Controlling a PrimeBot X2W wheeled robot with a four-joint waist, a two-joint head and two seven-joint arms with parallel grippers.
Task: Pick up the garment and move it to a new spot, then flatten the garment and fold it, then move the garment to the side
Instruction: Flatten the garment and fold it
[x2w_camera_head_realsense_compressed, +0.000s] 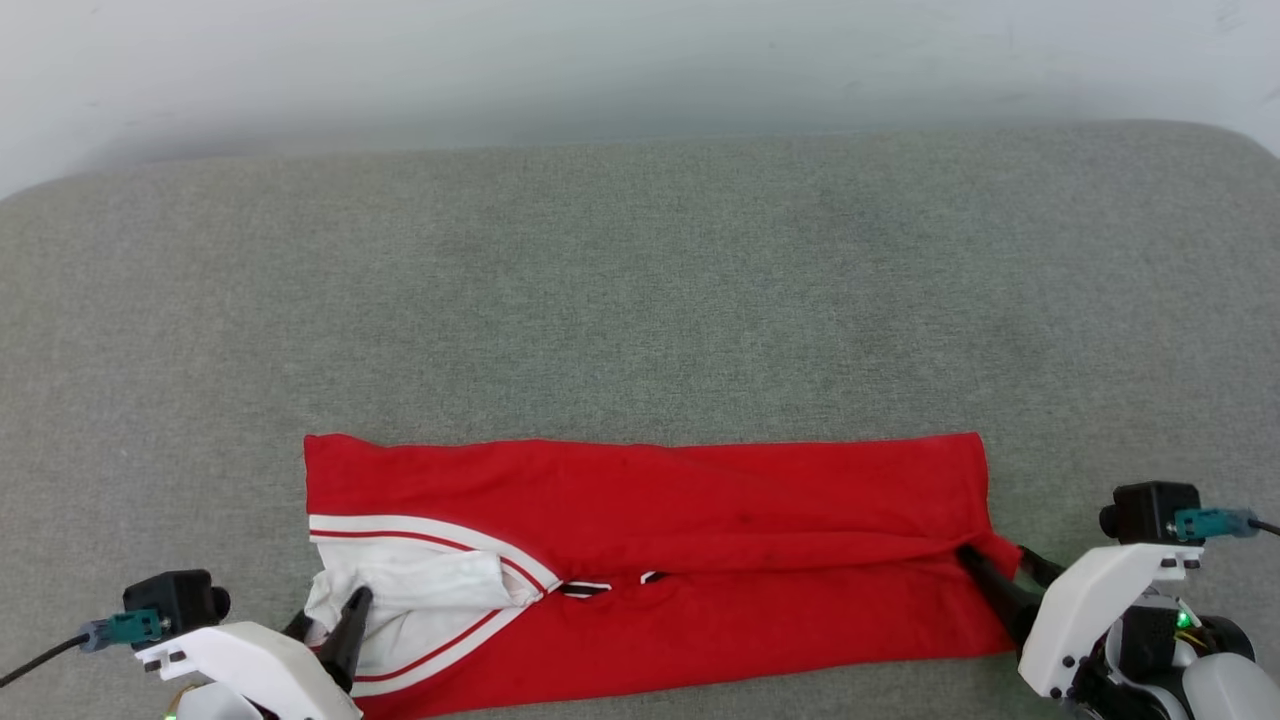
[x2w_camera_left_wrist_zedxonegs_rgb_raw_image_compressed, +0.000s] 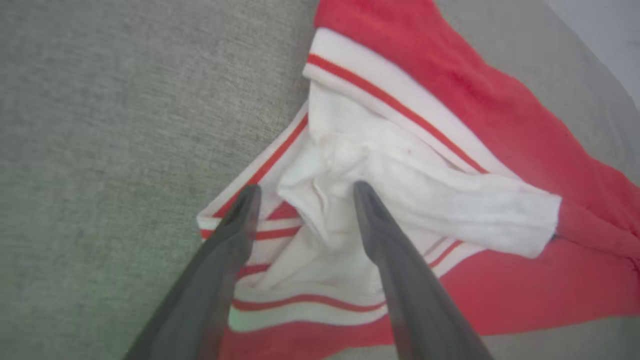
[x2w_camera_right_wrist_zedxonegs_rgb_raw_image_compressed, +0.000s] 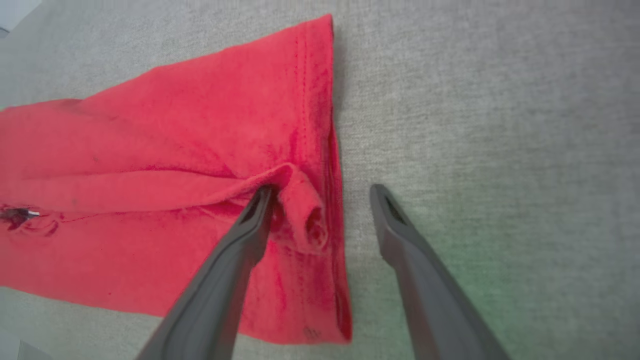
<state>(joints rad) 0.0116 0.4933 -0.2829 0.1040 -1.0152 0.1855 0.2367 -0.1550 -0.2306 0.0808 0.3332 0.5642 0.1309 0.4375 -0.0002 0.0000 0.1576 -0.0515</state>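
One layer alone could be pinched at either end, dragging the fold askew. The garment (x2w_camera_head_realsense_compressed: 650, 500), banded along the near edge, is gripped by nothing: the left gripper (x2w_camera_head_realsense_compressed: 330, 612) is spread wide astride its bunched sleeve (x2w_camera_left_wrist_zedxonegs_rgb_raw_image_compressed: 425, 200), the right gripper (x2w_camera_head_realsense_compressed: 998, 560) astride its raised right hem (x2w_camera_right_wrist_zedxonegs_rgb_raw_image_compressed: 305, 215), one finger (x2w_camera_right_wrist_zedxonegs_rgb_raw_image_compressed: 252, 225) touching.

far grey surface (x2w_camera_head_realsense_compressed: 640, 280): open | garment (x2w_camera_head_realsense_compressed: 720, 500) spans front | ends: apparently passable

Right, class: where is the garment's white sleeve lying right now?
In the head view the white sleeve lies bunched at the left end of the garment, near the bottom edge, straddled by the open left tool.
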